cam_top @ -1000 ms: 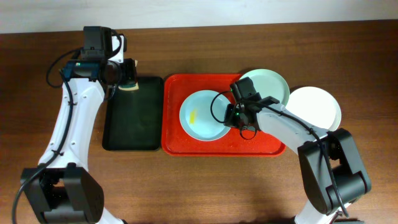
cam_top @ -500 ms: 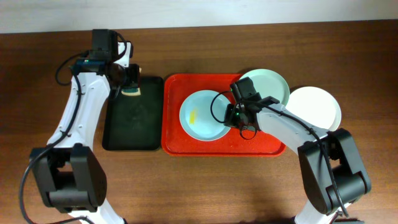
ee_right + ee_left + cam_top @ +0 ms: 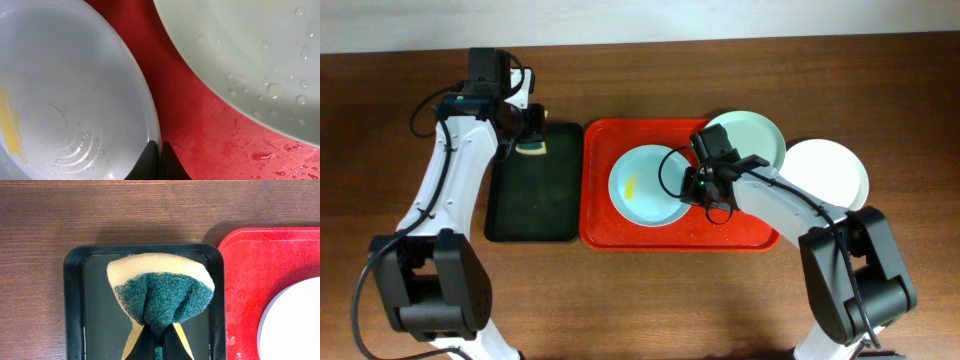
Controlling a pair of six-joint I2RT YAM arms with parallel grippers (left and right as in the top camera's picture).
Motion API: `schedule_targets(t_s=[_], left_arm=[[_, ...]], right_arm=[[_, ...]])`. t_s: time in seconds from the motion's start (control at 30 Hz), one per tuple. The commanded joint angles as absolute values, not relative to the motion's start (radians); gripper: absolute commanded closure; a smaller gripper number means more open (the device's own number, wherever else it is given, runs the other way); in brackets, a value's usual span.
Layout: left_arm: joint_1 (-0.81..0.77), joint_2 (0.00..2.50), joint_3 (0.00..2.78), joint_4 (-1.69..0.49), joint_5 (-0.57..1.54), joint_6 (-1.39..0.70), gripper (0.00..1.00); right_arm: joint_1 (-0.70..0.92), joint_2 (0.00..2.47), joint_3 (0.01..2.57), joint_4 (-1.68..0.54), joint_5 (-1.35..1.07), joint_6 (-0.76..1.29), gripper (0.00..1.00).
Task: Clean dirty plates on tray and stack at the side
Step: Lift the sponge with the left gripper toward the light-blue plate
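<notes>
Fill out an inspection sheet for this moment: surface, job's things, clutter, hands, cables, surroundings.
Surface: brown wooden table.
Job's things: red tray holds the pale blue plate, which has a yellow smear; mint plate overhangs the tray's right rear corner, wet with droplets; white plate lies on the table to the right.
Clutter: black tray left of the red tray; nothing else seen.
Hands: left hand shut on a green-and-yellow sponge above the black tray; right hand shut on the pale blue plate's rim.
Cables: black cables loop off both wrists.
Surroundings: pale strip beyond the far edge; nothing else seen.
</notes>
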State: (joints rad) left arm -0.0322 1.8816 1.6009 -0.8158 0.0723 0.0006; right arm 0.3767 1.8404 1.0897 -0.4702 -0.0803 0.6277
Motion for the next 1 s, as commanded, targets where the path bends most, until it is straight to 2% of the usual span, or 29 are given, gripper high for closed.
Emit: schedule_targets(t_s=[0.0,0.2,0.5,0.53,0.57,0.6,0.73,0.97], left_arm=[[-0.030,1.885,1.605,-0.825,0.096,0.015,1.00],[-0.067,1.885,1.605,-0.837,0.152,0.008,1.00],[-0.249,1.920,1.604,-0.894,0.164,-0.052,1.00],[-0.264,1.923,1.604,-0.899,0.160,-0.052,1.00],[-0.279,1.924,1.604,-0.902,0.159,-0.052,1.00],[-0.293,1.924,1.604,-0.902,0.157,-0.052,1.00],[-0.300,1.924,1.604,-0.904,0.157,-0.053,1.00],[-0.300,1.924,1.604,-0.917,0.158,-0.053,1.00]], right_arm=[[0.382,1.852,1.079,-0.471,-0.124,0.625,0.96],[0.406,1.853,1.079,-0.482,-0.152,0.648,0.96],[0.453,1.853,1.078,-0.500,-0.145,0.727,0.95],[0.450,1.852,1.079,-0.500,-0.131,0.720,0.90],[0.443,1.852,1.079,-0.495,-0.121,0.711,0.81],[0.433,1.852,1.079,-0.485,-0.119,0.710,0.78],[0.404,1.852,1.079,-0.437,-0.120,0.649,0.72],[0.399,1.853,1.079,-0.399,-0.074,0.643,0.73]])
